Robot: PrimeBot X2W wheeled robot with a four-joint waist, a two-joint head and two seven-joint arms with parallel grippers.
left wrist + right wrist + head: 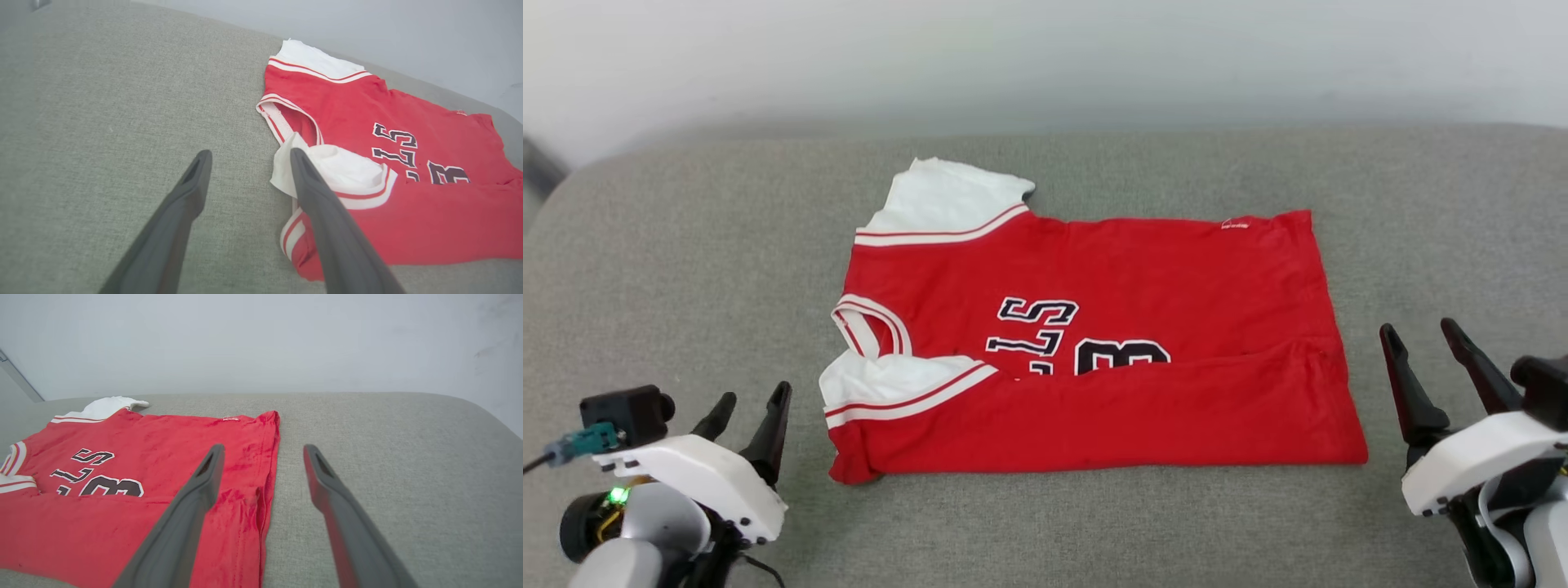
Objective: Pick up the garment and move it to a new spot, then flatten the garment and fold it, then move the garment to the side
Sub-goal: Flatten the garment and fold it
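The garment (pixel 1111 343), a red jersey with white sleeves and black lettering, lies on the grey cushioned surface (pixel 686 269) with its collar to the left. Its near long edge is folded up over the lower part of the lettering. My left gripper (pixel 753 402) stands open at the lower left, just left of the garment's near sleeve, holding nothing. In the left wrist view the garment (pixel 367 134) lies right of the open left gripper (pixel 248 157). My right gripper (pixel 1419 333) stands open just right of the hem. In the right wrist view the garment (pixel 135 486) lies under the left finger of the right gripper (pixel 263 451).
A pale wall (pixel 1045 57) rises behind the grey surface. Bare grey fabric stretches on both sides of the garment and along the near edge (pixel 1094 531).
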